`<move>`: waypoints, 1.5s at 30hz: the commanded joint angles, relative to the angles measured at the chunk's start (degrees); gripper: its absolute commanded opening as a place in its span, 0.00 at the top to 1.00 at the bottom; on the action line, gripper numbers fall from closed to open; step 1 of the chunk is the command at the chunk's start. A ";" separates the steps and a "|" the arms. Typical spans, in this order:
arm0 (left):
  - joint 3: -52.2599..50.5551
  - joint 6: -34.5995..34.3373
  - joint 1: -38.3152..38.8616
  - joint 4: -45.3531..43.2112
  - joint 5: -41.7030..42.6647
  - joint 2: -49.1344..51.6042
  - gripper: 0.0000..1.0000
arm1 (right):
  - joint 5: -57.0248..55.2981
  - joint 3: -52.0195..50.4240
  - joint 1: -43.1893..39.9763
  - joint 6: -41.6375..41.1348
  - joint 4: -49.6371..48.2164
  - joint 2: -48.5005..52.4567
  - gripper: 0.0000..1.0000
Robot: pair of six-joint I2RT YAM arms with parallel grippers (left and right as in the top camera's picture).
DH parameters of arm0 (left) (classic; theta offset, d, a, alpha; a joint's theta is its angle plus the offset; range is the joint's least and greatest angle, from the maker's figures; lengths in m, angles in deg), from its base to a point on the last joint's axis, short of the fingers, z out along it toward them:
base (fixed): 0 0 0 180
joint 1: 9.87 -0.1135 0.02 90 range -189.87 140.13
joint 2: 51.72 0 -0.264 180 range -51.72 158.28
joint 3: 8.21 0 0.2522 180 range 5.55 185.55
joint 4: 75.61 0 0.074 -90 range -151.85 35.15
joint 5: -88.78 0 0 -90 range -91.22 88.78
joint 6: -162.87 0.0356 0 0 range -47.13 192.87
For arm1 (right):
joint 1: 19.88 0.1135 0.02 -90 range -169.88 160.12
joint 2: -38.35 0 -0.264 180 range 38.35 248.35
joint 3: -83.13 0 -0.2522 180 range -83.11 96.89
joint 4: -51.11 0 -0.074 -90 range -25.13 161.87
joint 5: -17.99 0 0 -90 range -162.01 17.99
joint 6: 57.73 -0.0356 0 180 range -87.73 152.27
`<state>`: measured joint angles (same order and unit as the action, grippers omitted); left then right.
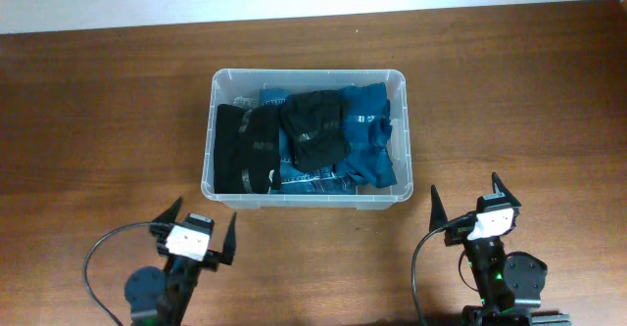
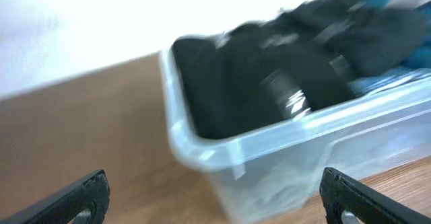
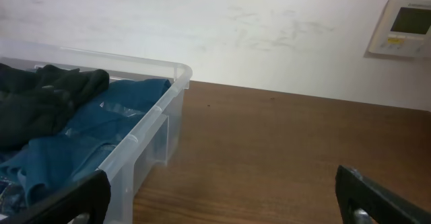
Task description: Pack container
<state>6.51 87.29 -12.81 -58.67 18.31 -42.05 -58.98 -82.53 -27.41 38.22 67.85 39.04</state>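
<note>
Left gripper (image 1: 206, 209) is sitting at the near left of the table (image 1: 98, 120), fingers spread wide apart and holding nothing. It is facing the near-left corner of the container (image 1: 209, 145); the left wrist view is coming out blurred. The container is standing upright at the table's middle, just beyond both grippers, with neither touching it. Black clothes (image 1: 294, 135) are filling its left and middle. Blue clothes (image 1: 370, 135) are lying on its right side, partly under the black ones. Right gripper (image 1: 465, 183) is sitting at the near right, just right of the container's near-right corner, fingers also spread wide, empty. A white wall panel (image 3: 404, 25) is showing on the far wall.
</note>
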 commanded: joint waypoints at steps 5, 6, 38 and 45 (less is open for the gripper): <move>-0.44 1.09 7.37 -0.70 0.66 -9.38 0.00 | 0.66 -0.26 -0.46 -0.44 0.24 -0.37 0.02; -0.44 1.09 7.61 -0.24 0.66 -9.38 0.01 | 0.66 -0.26 -0.46 -0.42 0.24 -0.37 0.02; -0.48 1.14 7.67 0.55 -28.61 -9.38 0.01 | 0.66 -0.26 -0.46 -0.44 0.24 -0.37 0.02; -0.48 1.11 7.67 0.55 -28.76 -9.38 0.01 | 0.66 -0.26 -0.46 -0.42 0.24 -0.37 0.02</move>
<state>6.51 87.53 -5.38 -57.77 -8.86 -50.88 -58.98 -82.53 -27.41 38.27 67.85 39.04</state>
